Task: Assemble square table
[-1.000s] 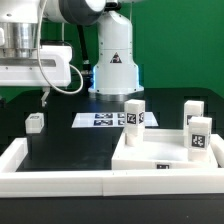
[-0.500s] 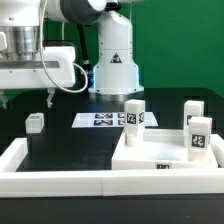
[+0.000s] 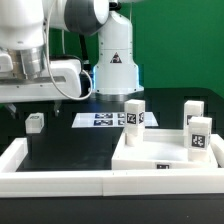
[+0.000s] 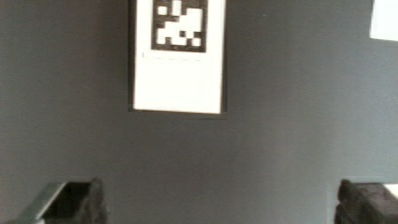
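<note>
**Arm hovers over the table with one leg still lying apart**

The black table (image 3: 60, 150), edged by white rim bars (image 3: 50, 180), carries the square table top (image 3: 165, 160), the largest part, lying flat at the exterior view's right. Three white legs stand upright on or just behind that top, long axes vertical and tags facing the camera: one (image 3: 134, 114) near its far corner on the exterior view's left, two more (image 3: 199, 135) near its edge on the exterior view's right. The marker board (image 3: 100, 120) lies flat on the table just beyond the top, toward the arm's base. A fourth leg (image 3: 36, 122) sits alone, well apart from the top at the exterior view's left; whether it stands or lies is hard to tell at this size. The Panda arm (image 3: 45, 60) hangs above that side of the table. In the wrist view its fingers (image 4: 75, 205) are spread wide with nothing between them, bare table below and a white tagged strip (image 4: 180, 55), the lone leg, beyond them.

The step in hand looks to be fetching a leg, likely the lone one, since it lies nearest the arm. To do it well the fingers should come down centred on the leg, straddle its short sides squarely, and close only once the leg sits fully between them, so it lifts without tipping.
</note>
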`<act>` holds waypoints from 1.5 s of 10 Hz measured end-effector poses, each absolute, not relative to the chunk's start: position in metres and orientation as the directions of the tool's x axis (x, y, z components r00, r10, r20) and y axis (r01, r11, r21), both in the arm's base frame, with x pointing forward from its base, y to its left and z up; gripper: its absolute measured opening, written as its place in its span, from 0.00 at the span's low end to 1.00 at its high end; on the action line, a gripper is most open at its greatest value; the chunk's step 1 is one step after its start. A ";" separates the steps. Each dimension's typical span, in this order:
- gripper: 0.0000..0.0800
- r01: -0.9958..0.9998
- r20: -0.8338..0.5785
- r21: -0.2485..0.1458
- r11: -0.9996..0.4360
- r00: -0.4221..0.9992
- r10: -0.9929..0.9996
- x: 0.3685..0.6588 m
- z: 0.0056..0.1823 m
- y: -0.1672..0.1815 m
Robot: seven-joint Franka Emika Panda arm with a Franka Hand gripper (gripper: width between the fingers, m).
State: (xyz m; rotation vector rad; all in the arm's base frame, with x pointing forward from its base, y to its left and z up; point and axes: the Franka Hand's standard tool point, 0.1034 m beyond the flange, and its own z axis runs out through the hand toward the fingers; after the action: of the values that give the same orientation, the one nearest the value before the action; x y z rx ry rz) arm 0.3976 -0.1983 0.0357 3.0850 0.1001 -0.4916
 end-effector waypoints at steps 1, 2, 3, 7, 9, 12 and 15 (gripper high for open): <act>0.81 0.050 -0.369 0.029 -0.998 0.929 0.036 0.391 0.032 -0.198; 0.81 0.041 -0.425 0.016 -0.999 0.905 0.030 0.387 0.030 -0.196; 0.81 0.033 -0.472 0.006 -0.999 0.881 0.027 0.385 0.029 -0.198; 0.81 0.039 -0.510 -0.001 -0.999 0.859 0.034 0.389 0.026 -0.196; 0.81 0.041 -0.484 0.020 -0.999 0.874 0.026 0.386 0.024 -0.207; 0.81 0.028 -0.490 0.017 -0.999 0.872 0.016 0.370 0.021 -0.217; 0.81 0.033 -0.499 0.014 -0.999 0.866 0.021 0.372 0.021 -0.215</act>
State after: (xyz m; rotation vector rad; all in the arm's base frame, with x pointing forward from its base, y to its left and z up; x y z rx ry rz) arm 0.3716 -0.2150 0.0208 3.0131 0.0439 -0.8061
